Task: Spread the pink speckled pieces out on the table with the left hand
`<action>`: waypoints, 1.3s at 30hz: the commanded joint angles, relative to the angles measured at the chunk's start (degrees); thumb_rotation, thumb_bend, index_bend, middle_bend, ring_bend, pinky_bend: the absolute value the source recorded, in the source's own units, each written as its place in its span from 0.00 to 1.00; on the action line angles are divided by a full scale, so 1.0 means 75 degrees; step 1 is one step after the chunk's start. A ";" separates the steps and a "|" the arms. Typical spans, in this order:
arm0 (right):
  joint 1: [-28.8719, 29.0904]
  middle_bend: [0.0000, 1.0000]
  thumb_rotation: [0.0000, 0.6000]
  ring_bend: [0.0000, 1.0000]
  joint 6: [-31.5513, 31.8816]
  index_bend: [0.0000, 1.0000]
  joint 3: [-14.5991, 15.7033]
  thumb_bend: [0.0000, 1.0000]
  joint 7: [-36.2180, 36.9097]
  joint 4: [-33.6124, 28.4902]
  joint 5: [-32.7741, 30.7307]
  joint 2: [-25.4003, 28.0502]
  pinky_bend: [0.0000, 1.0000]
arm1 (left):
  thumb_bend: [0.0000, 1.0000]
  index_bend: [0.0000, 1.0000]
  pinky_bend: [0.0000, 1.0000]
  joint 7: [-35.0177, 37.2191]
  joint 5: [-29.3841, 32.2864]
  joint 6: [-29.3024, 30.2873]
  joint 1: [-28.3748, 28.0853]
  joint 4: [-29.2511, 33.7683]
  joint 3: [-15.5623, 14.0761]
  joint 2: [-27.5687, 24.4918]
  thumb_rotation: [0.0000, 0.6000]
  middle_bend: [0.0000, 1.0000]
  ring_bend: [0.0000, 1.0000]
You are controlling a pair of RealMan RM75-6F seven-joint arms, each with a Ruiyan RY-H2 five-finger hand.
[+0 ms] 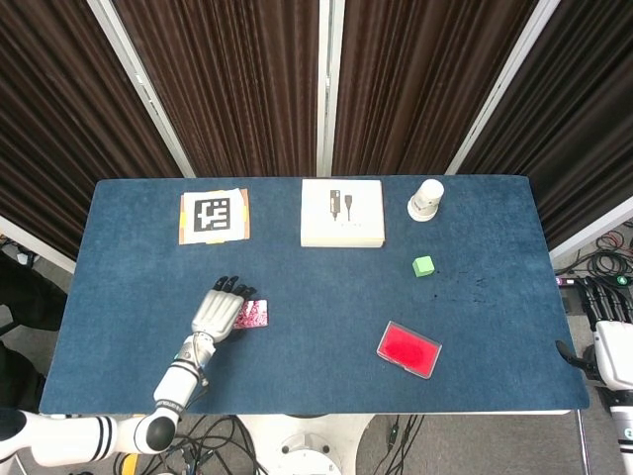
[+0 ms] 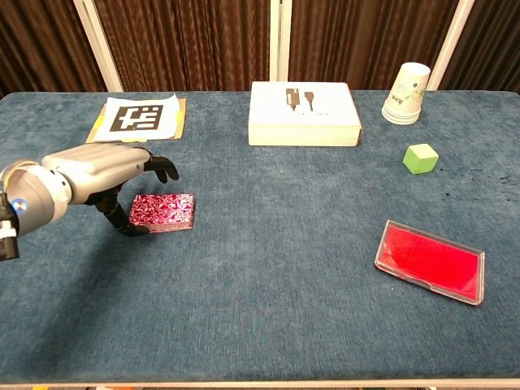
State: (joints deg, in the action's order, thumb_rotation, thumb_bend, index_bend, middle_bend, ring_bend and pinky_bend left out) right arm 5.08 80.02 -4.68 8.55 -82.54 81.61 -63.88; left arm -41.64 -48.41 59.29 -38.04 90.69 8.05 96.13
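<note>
left hand (image 2: 110,169) spread, palm down, right hand (image 1: 605,302) hanging

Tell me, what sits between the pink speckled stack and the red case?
Nothing: the chest view shows only bare blue cloth between the pink speckled stack and the red case.
</note>
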 commanded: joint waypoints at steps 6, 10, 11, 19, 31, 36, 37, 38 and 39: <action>-0.0008 0.00 1.00 0.00 0.0003 0.00 -0.0003 0.15 0.0031 0.0036 -0.0004 -0.0015 0.00 | 0.22 0.20 0.08 0.0074 0.0122 0.0004 -0.0136 -0.0184 -0.0044 0.0125 1.00 0.20 0.03; -0.0014 0.00 1.00 0.00 0.0009 0.00 -0.0008 0.15 0.0073 0.0047 -0.0004 -0.0012 0.00 | 0.22 0.21 0.08 0.0162 0.0151 -0.0005 -0.0185 -0.0311 -0.0067 0.0196 1.00 0.21 0.03; -0.0016 0.00 1.00 0.00 0.0007 0.00 -0.0007 0.15 0.0077 0.0053 -0.0004 -0.0012 0.00 | 0.22 0.21 0.08 0.0180 0.0153 0.0006 -0.0189 -0.0331 -0.0073 0.0208 1.00 0.21 0.03; -0.0014 0.00 1.00 0.00 -0.0021 0.00 -0.0006 0.15 0.0091 0.0075 -0.0016 -0.0022 0.00 | 0.22 0.24 0.08 0.0204 0.0187 0.0091 -0.0231 -0.0503 -0.0152 0.0282 1.00 0.25 0.03; -0.0010 0.00 1.00 0.00 -0.0030 0.00 -0.0017 0.15 0.0085 0.0088 -0.0026 -0.0041 0.00 | 0.22 0.27 0.08 0.0124 0.0261 0.0195 -0.0283 -0.0546 -0.0215 0.0295 1.00 0.28 0.03; -0.0024 0.00 1.00 0.00 -0.0011 0.00 -0.0036 0.15 0.0108 0.0088 -0.0054 -0.0046 0.00 | 0.22 0.28 0.08 0.0136 0.0324 0.0175 -0.0312 -0.0553 -0.0212 0.0296 1.00 0.29 0.03; -0.0026 0.00 1.00 0.00 -0.0020 0.00 -0.0035 0.15 0.0146 0.0084 -0.0058 -0.0042 0.00 | 0.22 0.28 0.08 0.0145 0.0329 0.0170 -0.0313 -0.0553 -0.0217 0.0300 1.00 0.29 0.03; -0.0025 0.00 1.00 0.00 -0.0035 0.00 -0.0034 0.15 0.0188 0.0078 -0.0062 -0.0034 0.00 | 0.22 0.28 0.08 0.0154 0.0334 0.0156 -0.0318 -0.0553 -0.0221 0.0298 1.00 0.29 0.03; -0.0023 0.00 1.00 0.00 -0.0053 0.00 -0.0032 0.15 0.0218 0.0077 -0.0064 -0.0026 0.00 | 0.22 0.28 0.08 0.0170 0.0344 0.0133 -0.0325 -0.0547 -0.0219 0.0291 1.00 0.29 0.03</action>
State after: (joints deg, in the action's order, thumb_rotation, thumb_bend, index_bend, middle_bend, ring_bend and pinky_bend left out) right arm 4.91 79.72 -4.93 10.04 -81.93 81.16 -64.13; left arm -40.41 -45.87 60.35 -40.45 86.57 6.42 98.33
